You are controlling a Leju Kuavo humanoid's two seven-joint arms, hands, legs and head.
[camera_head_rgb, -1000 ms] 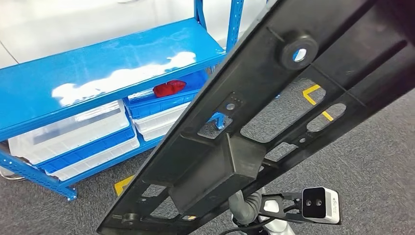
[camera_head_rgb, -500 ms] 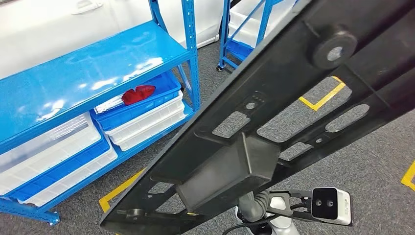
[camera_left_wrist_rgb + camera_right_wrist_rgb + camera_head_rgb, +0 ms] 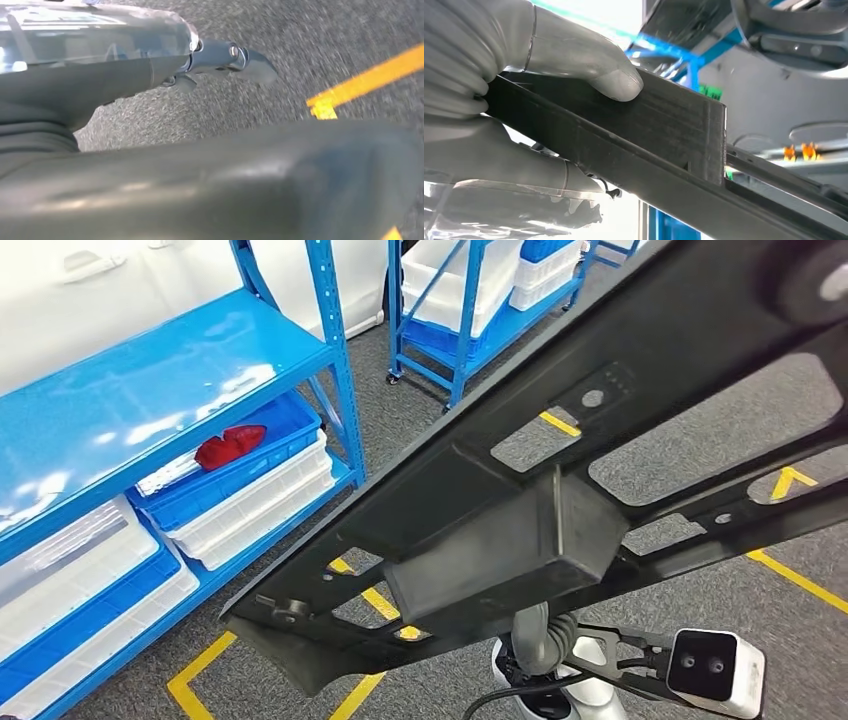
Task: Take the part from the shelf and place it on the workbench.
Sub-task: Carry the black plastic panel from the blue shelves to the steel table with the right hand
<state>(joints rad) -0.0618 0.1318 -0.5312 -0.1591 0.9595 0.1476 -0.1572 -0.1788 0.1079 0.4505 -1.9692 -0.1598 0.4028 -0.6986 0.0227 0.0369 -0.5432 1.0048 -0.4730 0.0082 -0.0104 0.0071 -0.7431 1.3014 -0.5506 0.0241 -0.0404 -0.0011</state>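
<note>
Grey carpet floor [image 3: 740,640] with yellow tape lines [image 3: 795,578]; blue steel shelf [image 3: 150,405] at upper left of the head view, a second blue rack [image 3: 470,325] at top centre.

Item 1: part [image 3: 560,470], a long black moulded panel with cut-out slots, a boxy raised block near its middle and a round boss at upper right. It runs diagonally from lower left to upper right of the head view, held in the air well above the floor.

Item 2: right hand [image 3: 499,95], at the left of the right wrist view. Its pale thumb presses on the upper face of the part's edge and its fingers [image 3: 514,167] wrap beneath, clamping the panel.

Item 3: left hand [image 3: 150,75], at upper left of the left wrist view, blurred. A dark fingertip extends over the carpet just above the part's broad dark surface; it does not grip the panel.

Item 4: white and blue bins [image 3: 250,495] on the shelf's lower level; a red object [image 3: 230,447] lies in the top blue bin.

Item 5: wrist camera [image 3: 715,670], white-cased, lower right of the head view.
</note>
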